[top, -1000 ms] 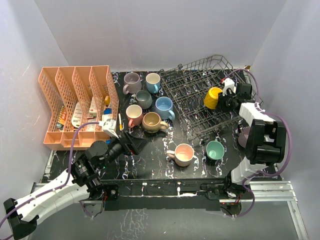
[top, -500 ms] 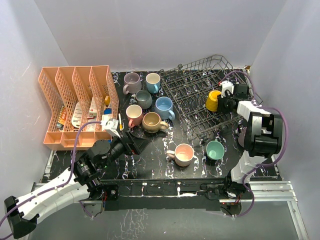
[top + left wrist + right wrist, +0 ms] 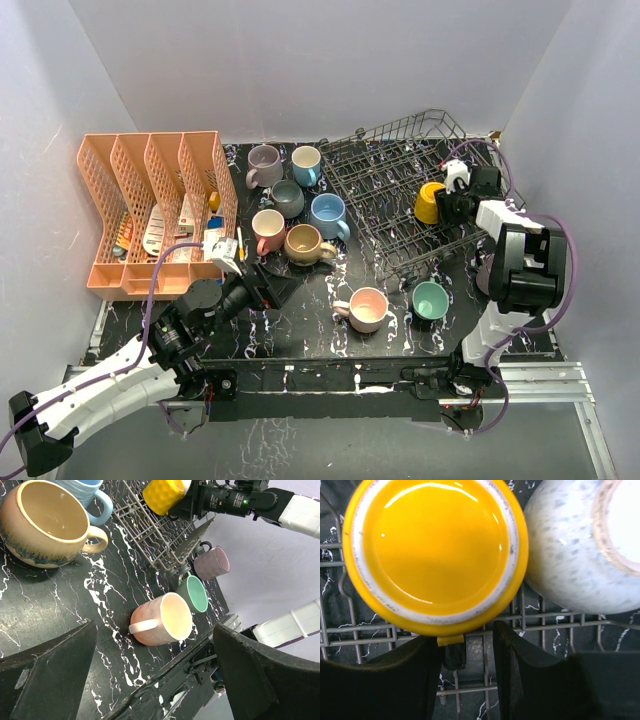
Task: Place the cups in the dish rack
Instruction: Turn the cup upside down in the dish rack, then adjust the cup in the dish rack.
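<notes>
A black surface (image 3: 310,335) veined with white like marble. At its left edge stands an orange plastic divided organiser (image 3: 150,205). At the far right sits a large dark grey wire dish rack (image 3: 385,175). Between them cluster six glossy ceramic cups: a mauve cup (image 3: 263,160), a pale blue cup (image 3: 306,161), a grey cup (image 3: 288,197), a blue cup (image 3: 328,213), a pink cup (image 3: 267,229) and a tan cup (image 3: 305,243). Nearer the front are a peach cup (image 3: 367,308) and a green cup (image 3: 430,300). A second mauve cup (image 3: 212,562) lies beside the rack's right corner.
</notes>
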`<state>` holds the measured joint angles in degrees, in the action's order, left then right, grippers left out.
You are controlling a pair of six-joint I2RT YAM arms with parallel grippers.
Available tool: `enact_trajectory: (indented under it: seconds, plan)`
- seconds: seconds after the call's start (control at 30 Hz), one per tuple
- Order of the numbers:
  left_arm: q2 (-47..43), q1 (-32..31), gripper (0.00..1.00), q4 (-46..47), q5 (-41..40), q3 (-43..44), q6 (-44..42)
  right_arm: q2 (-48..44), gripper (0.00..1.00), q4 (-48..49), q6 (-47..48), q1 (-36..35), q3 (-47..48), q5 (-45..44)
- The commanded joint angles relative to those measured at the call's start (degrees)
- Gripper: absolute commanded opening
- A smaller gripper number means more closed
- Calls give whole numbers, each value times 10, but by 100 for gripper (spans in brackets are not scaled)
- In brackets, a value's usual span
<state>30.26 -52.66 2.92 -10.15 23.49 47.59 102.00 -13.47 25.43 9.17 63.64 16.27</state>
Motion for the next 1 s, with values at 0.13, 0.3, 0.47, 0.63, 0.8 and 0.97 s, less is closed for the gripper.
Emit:
enact_trajectory:
  seconds: [0.13, 0.3, 0.47, 0.63, 0.8, 0.97]
  plan:
    - [-5, 1, 97, 5, -1, 14, 0, -94, 48, 18, 22, 10, 23, 28]
    - [-6, 1, 97, 5, -2, 15, -2, -130, 53, -29, 46, 15, 25, 93]
    - [-7, 1, 97, 5, -1, 19, -4, -151, 45, -85, 73, 16, 37, 162]
    - [-12, 1, 97, 6, -1, 17, -3, -135, 8, -133, 95, 16, 47, 172]
    - [-16, 1, 97, 3, 0, 16, -2, -98, 8, -145, 100, 17, 54, 146]
    - [-23, 1, 97, 1, 2, 12, 4, -52, 8, -152, 104, 17, 80, 119]
